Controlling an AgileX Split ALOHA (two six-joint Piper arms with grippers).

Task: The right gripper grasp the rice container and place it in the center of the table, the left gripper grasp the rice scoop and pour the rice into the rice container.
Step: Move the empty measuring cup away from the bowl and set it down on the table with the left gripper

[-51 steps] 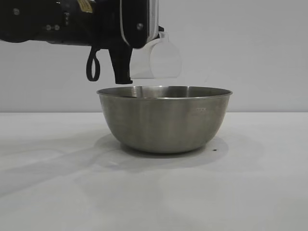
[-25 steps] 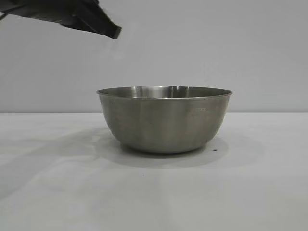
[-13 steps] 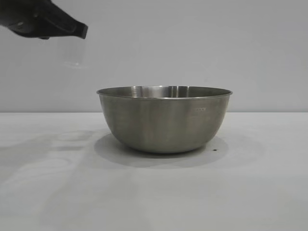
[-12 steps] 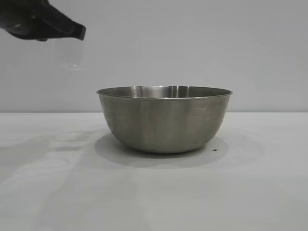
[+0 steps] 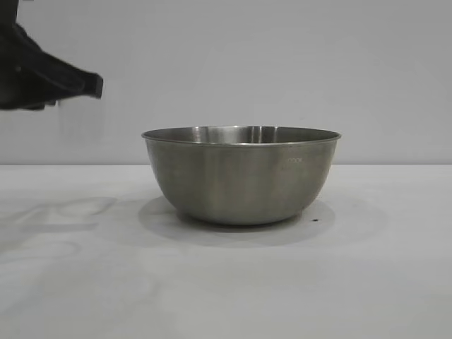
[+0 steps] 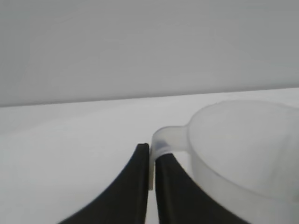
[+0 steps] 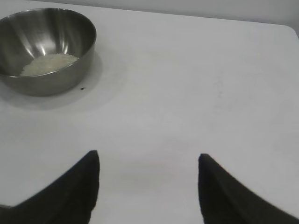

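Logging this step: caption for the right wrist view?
Right tool open above the table, apart from the steel bowl holding rice.

Soft, even, fairly bright light from above; a pale shadow rings the steel bowl (image 5: 241,174) on the white desk (image 5: 353,282), which shows mild glare streaks inside. The left tool (image 6: 150,163) looks blurred close up

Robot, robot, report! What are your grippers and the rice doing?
Left gripper shut on rice scoop handle. Right gripper open, apart. Rice in rice container. Nothing blocking.
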